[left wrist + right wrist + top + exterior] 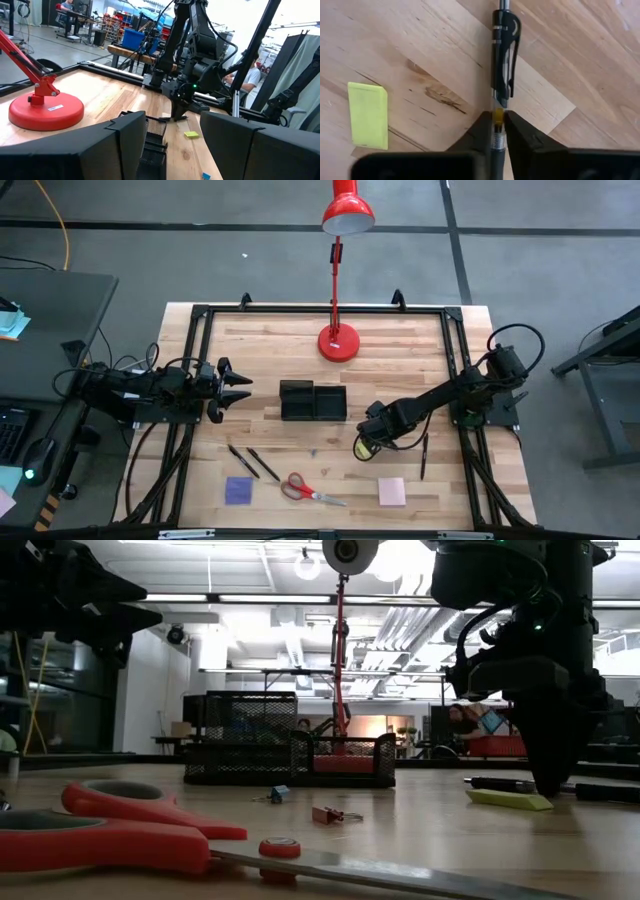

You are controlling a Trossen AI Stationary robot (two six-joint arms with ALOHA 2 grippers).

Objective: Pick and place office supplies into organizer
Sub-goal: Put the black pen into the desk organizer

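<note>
My right gripper (368,442) points down at the table right of the black two-compartment organizer (312,400), shut on a black pen (502,55) that lies on the wood. A small yellow block (367,116) lies just beside it. My left gripper (235,385) hovers open, left of the organizer, touching nothing. Near the near edge lie two black pens (250,463), red-handled scissors (310,491), a purple pad (239,490) and a pink pad (392,491). Another pen (424,455) lies right of my right gripper. My right gripper pinches the pen's barrel just below the clip (498,116) between its two fingertips. The fingers come from above, pointing down, one on each side of the pen and across its length. The pen lies flat on the table, its clip end reaching out past the fingertips.
A red desk lamp stands on its round base (338,342) at the far edge, behind the organizer. Two small binder clips (325,814) lie in front of the organizer. A black frame (200,315) rims the table. A person sits beyond the table (247,80).
</note>
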